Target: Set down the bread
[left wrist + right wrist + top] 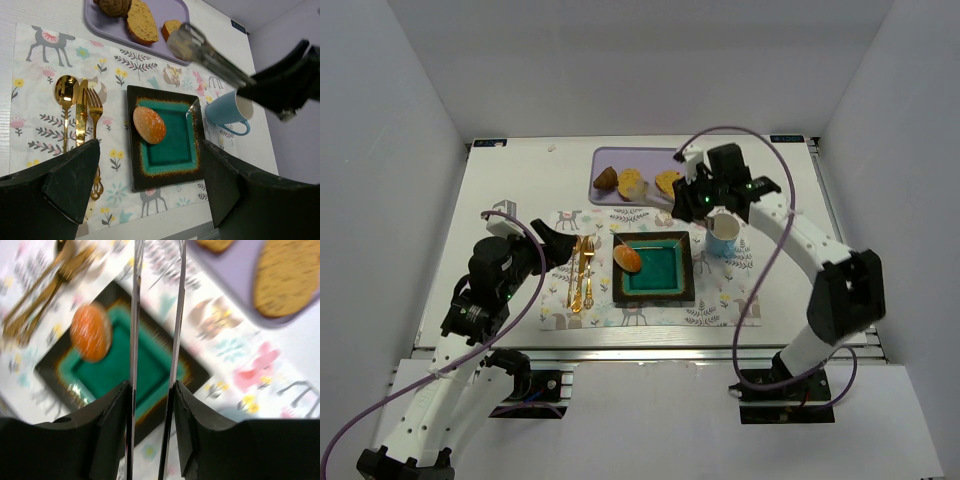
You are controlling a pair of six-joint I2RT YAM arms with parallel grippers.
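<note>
Across white tabletop (500, 200), white walls (620, 70) around: floral placemat (720, 300), orange roll (627, 258) on teal plate (665, 272), slices (633, 183) on purple tray (650, 160). Left jaws spread; right jaws pinching tongs (134, 315).

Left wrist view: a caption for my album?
Orange roll resting on the teal plate, between gold cutlery and a blue cup.

The right wrist view is smeared throughout: the plate (150, 365), the orange roll (91, 331) on it and the cutlery (40, 290) are only soft shapes. The tongs (134, 315) run out of its top edge, tips unseen, and the big bread slice (287, 277) is cut by the right edge. From the left wrist, the purple tray (170, 9) and the brown roll (114, 6) are cropped at the top; the right arm (282, 85) is blurred.
</note>
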